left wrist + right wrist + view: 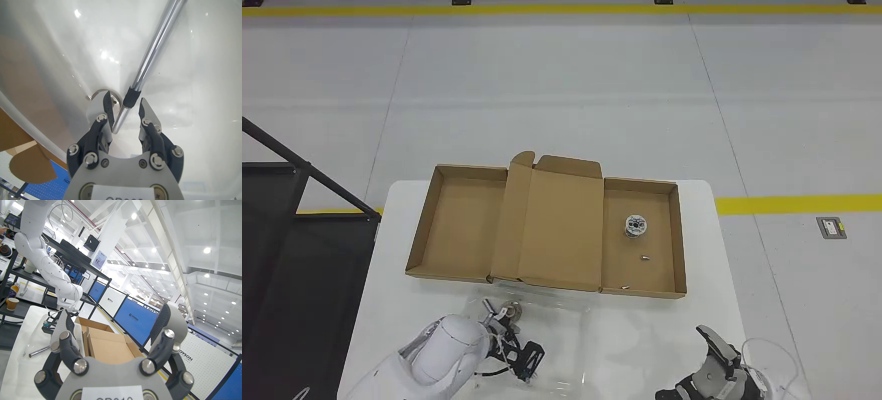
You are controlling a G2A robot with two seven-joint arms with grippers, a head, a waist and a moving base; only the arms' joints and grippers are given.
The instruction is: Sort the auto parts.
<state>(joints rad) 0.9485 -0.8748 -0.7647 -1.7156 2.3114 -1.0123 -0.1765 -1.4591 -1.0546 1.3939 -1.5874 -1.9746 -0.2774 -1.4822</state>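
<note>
Left gripper point(124, 110) jaws partly open, straddling the chrome rod point(151, 53) in the clear tray point(56, 56), gripping nothing. Rod looks stiff, slick, likely to roll; grip the black collar point(131, 96). Right gripper point(117, 311) wide open, empty.

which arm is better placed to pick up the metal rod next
Left. The left gripper is open right over the rod; the right gripper is open but points upward, away from it.

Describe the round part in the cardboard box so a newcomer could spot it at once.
Find the cardboard box on the white table and go to its compartment on the robot's right. The round part lies in the far half, pale with dark markings, much bigger than the two tiny silvery pieces apart from it.
</note>
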